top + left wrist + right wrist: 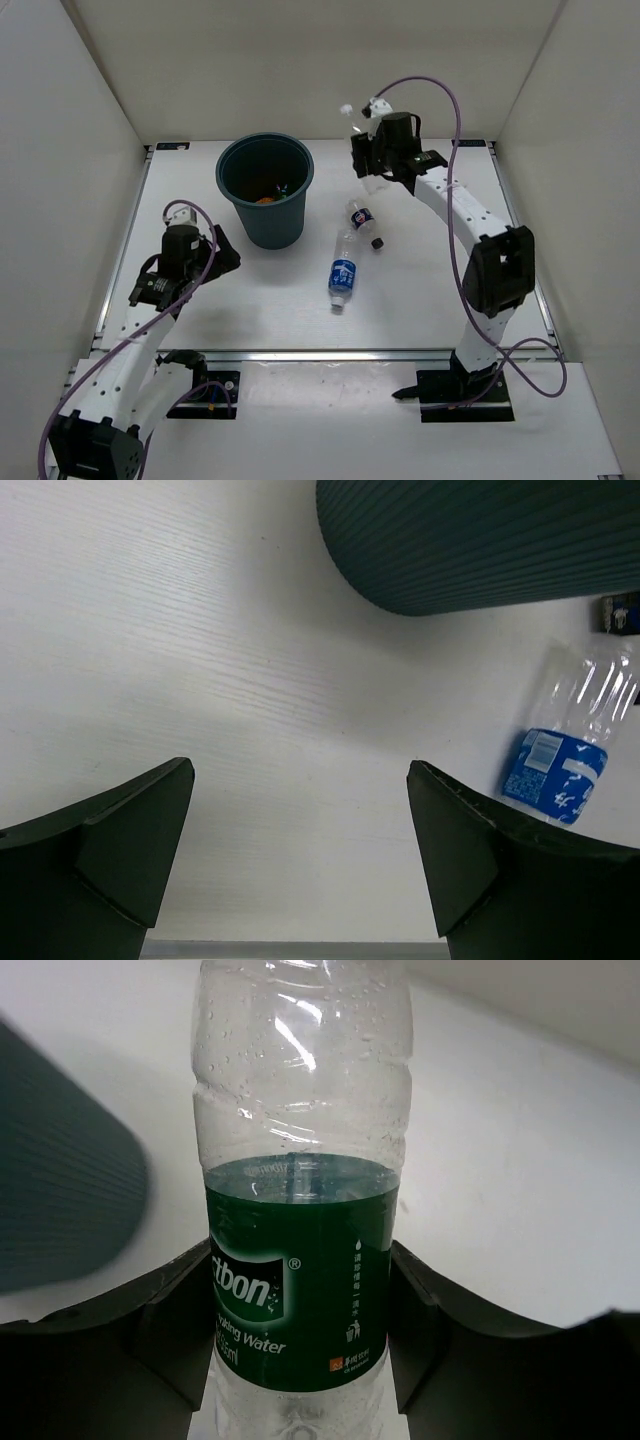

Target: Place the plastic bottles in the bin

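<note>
The dark teal bin (232, 186) stands at the back left of centre. An orange bottle (265, 200) lies inside it. My right gripper (368, 158) is shut on a clear bottle with a green label (298, 1290) and holds it above the table, right of the bin. Its fingers (428, 1315) press both sides of the label. A clear bottle with a blue label (343, 271) and one with a white-and-dark label (363, 221) lie on the table right of the bin. My left gripper (222, 250) is open and empty, just left of the bin's base.
The left wrist view shows the bin's ribbed wall (480, 540) ahead, the blue-label bottle (560, 760) at right, and bare table between the fingers (130, 840). White walls enclose the table on three sides. A metal rail (350, 355) runs along the near edge.
</note>
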`<action>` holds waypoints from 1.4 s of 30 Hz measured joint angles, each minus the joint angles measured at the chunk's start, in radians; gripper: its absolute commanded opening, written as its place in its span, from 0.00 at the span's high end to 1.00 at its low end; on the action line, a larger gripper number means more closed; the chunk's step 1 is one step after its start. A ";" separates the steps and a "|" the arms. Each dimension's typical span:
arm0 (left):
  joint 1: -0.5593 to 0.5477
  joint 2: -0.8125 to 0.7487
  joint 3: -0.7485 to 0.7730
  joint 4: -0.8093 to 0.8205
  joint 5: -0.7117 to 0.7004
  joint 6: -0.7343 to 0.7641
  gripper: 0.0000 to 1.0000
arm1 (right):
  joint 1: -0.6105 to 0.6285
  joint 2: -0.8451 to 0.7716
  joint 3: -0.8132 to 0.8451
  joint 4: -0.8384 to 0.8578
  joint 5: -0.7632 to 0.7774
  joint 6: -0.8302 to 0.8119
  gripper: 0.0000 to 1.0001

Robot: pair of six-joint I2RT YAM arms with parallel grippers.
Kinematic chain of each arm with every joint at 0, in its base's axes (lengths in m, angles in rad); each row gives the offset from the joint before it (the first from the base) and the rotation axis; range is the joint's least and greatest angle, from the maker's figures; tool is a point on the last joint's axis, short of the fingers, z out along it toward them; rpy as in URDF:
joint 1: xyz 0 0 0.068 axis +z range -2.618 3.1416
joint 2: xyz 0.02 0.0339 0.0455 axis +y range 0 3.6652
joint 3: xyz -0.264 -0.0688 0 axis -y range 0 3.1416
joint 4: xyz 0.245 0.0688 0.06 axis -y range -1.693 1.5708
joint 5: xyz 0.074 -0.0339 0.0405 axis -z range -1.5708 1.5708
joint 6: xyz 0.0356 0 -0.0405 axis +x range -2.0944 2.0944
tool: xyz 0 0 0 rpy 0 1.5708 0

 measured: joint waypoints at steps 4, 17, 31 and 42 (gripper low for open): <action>-0.011 0.034 -0.008 0.012 0.036 0.028 0.01 | 0.114 -0.074 0.098 0.091 -0.072 -0.001 0.72; -0.098 0.055 -0.008 0.037 0.111 0.108 0.02 | 0.320 0.232 0.564 0.196 -0.375 0.085 0.38; -0.158 0.118 0.014 0.022 0.152 0.156 0.02 | 0.317 0.273 0.552 0.114 -0.364 0.097 0.01; -0.381 0.345 0.105 0.084 0.136 0.019 0.01 | 0.141 -0.410 -0.249 0.148 -0.205 0.159 0.01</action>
